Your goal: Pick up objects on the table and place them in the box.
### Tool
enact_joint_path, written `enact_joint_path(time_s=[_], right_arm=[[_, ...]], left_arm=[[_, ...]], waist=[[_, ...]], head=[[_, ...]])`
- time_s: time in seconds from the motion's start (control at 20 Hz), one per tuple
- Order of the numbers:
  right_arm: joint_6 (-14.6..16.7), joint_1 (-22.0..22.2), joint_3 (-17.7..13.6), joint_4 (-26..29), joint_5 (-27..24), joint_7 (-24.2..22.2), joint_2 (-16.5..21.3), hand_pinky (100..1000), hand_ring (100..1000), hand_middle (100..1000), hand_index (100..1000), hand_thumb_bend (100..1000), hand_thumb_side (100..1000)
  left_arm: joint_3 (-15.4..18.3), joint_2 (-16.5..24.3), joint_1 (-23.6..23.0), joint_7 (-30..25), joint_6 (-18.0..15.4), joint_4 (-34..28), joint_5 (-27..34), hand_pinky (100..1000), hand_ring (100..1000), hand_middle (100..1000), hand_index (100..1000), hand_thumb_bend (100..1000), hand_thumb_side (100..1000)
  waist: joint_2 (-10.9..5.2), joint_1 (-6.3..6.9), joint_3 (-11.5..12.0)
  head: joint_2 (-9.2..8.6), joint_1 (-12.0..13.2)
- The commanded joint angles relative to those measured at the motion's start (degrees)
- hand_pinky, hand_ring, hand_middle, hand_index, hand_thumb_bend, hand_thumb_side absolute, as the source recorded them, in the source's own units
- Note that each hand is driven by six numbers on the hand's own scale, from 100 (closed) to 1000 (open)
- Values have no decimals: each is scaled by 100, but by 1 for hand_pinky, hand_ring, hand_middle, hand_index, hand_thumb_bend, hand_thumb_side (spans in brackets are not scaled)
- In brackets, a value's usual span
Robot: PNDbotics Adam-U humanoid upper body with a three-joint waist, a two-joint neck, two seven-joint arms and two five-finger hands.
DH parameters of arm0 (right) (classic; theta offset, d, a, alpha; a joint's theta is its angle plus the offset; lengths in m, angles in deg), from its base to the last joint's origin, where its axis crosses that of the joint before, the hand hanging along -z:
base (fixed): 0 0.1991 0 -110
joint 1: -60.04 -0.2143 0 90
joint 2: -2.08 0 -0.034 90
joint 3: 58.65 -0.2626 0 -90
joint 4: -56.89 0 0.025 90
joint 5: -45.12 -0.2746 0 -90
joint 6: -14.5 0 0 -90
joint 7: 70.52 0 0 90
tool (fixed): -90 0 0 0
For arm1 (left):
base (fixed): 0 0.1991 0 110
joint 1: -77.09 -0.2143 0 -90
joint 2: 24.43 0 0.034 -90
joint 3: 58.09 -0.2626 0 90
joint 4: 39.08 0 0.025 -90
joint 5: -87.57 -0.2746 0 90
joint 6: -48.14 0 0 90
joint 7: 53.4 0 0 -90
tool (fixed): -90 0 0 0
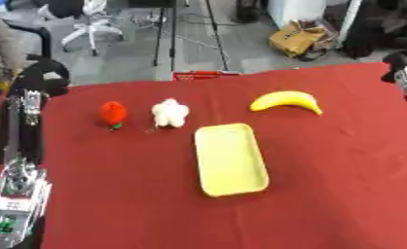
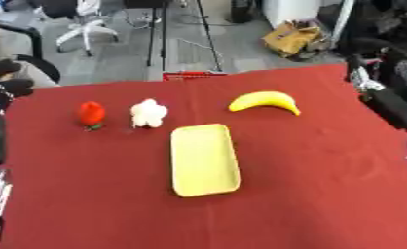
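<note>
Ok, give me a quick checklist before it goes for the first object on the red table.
1. Tray empty and free to receive: ok.
2. Strawberry, white toy, banana lie apart, none in the tray: ok.
3. Nothing lies between the objects and the tray: ok.
4. Left hand at the table's left edge, holding nothing: ok.
5. Right hand at the right edge: ok; fingers open: cannot tell.
</note>
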Motion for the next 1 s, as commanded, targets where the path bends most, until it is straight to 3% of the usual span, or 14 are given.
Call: enact_joint_path(time_s=[0.05, 0.5, 1.0], right_arm=[[-2, -66, -48, 65, 12, 15, 73, 669, 610, 715, 898, 199, 631], [-10, -88, -43, 63, 32, 12, 104, 673, 622, 741, 899, 203, 633], [109, -830, 246, -427, 506, -571, 1022, 691, 652, 771, 908, 254, 601]], left_arm=[[23, 70, 94, 7, -4, -99, -4, 687, 667, 741, 827, 512, 927], [21, 70, 101, 5, -3, -100, -7, 687, 667, 741, 827, 513, 927], [-25, 90, 115, -39, -4, -90, 5, 687, 666, 740, 826, 512, 928]], waist=[[-30, -26, 2], [-37, -24, -4], [-26, -40, 52]], head=[[-52, 10], [-60, 7], [-72, -121]])
